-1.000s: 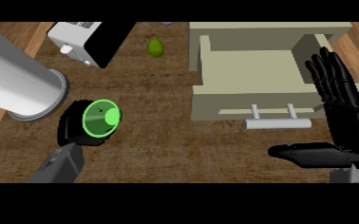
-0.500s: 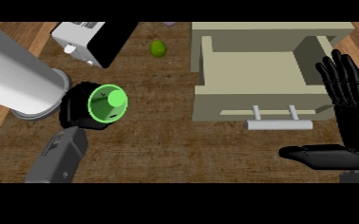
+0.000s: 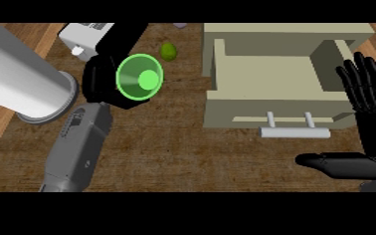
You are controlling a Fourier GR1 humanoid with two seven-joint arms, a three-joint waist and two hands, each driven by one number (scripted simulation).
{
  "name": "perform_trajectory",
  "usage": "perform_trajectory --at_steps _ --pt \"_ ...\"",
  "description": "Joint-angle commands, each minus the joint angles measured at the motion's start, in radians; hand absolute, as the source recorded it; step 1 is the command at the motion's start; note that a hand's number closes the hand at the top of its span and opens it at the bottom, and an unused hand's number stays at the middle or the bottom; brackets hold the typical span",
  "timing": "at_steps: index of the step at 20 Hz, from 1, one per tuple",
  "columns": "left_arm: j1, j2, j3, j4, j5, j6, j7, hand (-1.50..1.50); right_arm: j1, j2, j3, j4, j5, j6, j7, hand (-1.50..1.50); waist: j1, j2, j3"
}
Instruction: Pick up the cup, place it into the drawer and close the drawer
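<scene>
A green cup (image 3: pixel 140 77) is held above the wooden counter, its open mouth facing up toward the view. My left hand (image 3: pixel 101 82) is curled round the cup from the left and below, and its grey forearm (image 3: pixel 77 152) comes in from the lower left. The beige drawer (image 3: pixel 283 79) stands open at the right, its inside bare, with a white bar handle (image 3: pixel 294 132) on its front. My right hand (image 3: pixel 358 109) rests open at the right edge beside the drawer, fingers up and thumb stretched to the left.
A large grey cylinder (image 3: pixel 29 82) lies at the left edge. A white and black appliance (image 3: pixel 99 37) stands at the back left, just behind the cup. A small green fruit (image 3: pixel 169 51) lies on the counter between the appliance and the drawer.
My left hand has lifted the cup and carried it up and to the right, nearer the drawer. The right hand has stayed at the right edge.
</scene>
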Motion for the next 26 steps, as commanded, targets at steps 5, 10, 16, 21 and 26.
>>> perform_trajectory --at_steps 5,10,16,21,26 --pt "-0.112 -0.081 -0.13 -0.243 -0.009 0.175 0.267 1.5 0.1 0.01 -0.008 -0.008 0.0 0.031 -0.077 -1.5 -0.016 0.003 0.0" --pt "-0.274 -0.083 -0.182 -0.225 -0.027 0.285 0.4 1.5 -0.001 0.007 0.0 -0.018 -0.015 0.009 0.012 -1.5 -0.02 0.006 -0.001" --pt "-0.44 -0.083 -0.31 -0.055 0.056 0.484 0.392 1.5 0.018 0.0 -0.011 0.049 -0.001 0.036 -0.08 -1.5 -0.038 0.012 -0.001" --pt "-0.531 -0.083 -0.304 0.106 0.122 0.456 0.404 1.5 -0.007 -0.004 0.001 -0.003 -0.007 0.025 0.01 -1.5 -0.038 0.013 -0.001" --pt "-0.585 -0.083 -0.368 0.238 0.215 0.509 0.392 1.5 -0.016 0.002 -0.004 0.033 0.0 0.029 -0.046 -1.5 -0.05 0.016 0.0"
